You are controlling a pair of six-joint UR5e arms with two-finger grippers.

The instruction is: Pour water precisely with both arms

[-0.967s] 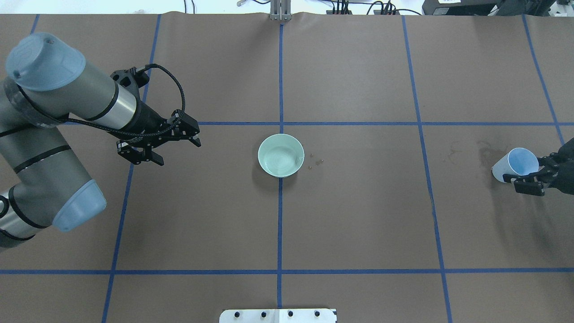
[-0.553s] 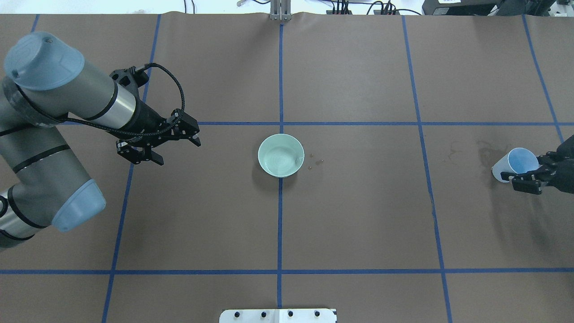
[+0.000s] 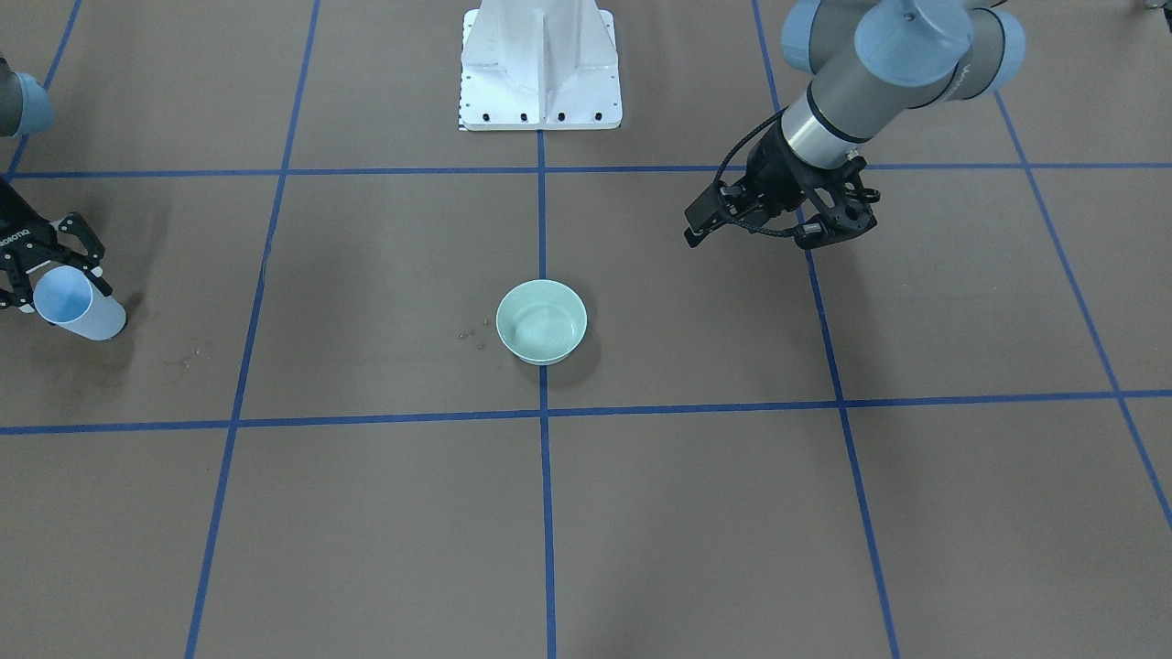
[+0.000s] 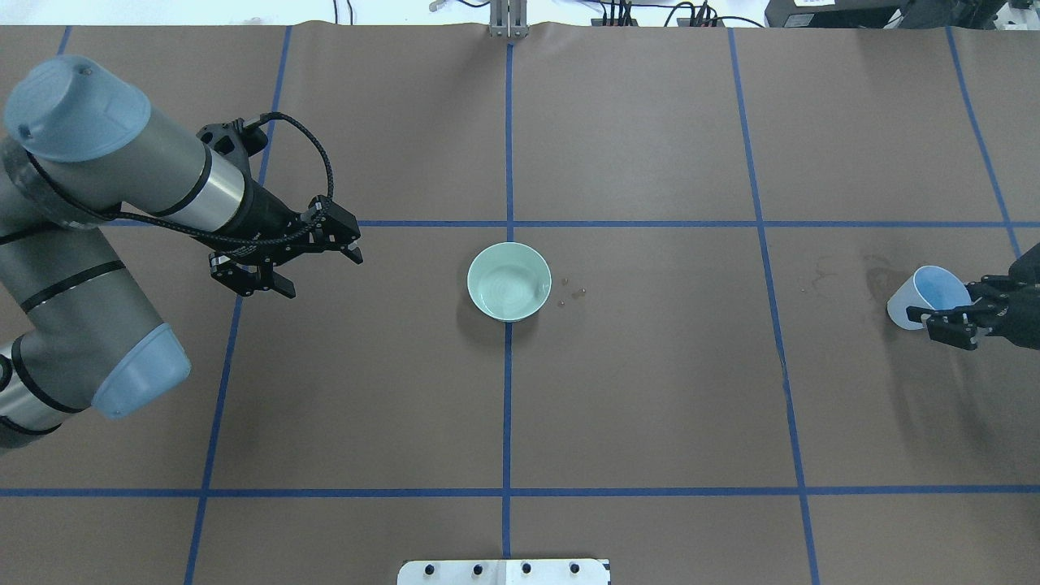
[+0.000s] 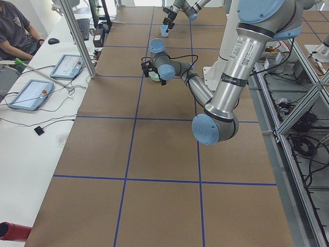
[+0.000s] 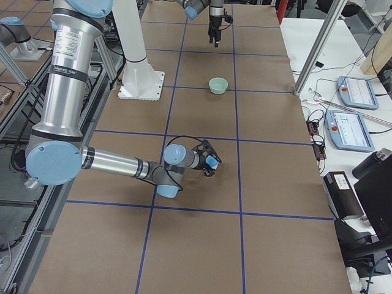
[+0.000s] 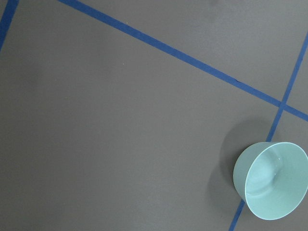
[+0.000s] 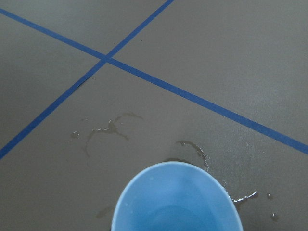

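Note:
A pale green bowl [image 4: 509, 282] stands at the table's middle; it also shows in the front view [image 3: 541, 321] and the left wrist view [image 7: 272, 180]. No water shows inside it. My left gripper [image 4: 321, 275] is open and empty, to the left of the bowl and well apart from it. My right gripper [image 4: 946, 317] is shut on a light blue cup [image 4: 926, 294] at the far right and holds it upright on the table. The cup's rim fills the bottom of the right wrist view [image 8: 175, 199].
Small water drops [image 4: 573, 292] lie beside the bowl. Wet rings and streaks [image 8: 108, 130] mark the brown paper near the cup. Blue tape lines [image 4: 509, 146] cross the table. The white pedestal [image 3: 540, 64] stands at the robot's edge.
My right gripper has moved slightly toward the table's middle with the cup in it. The left arm has hardly moved. The bowl has not moved.

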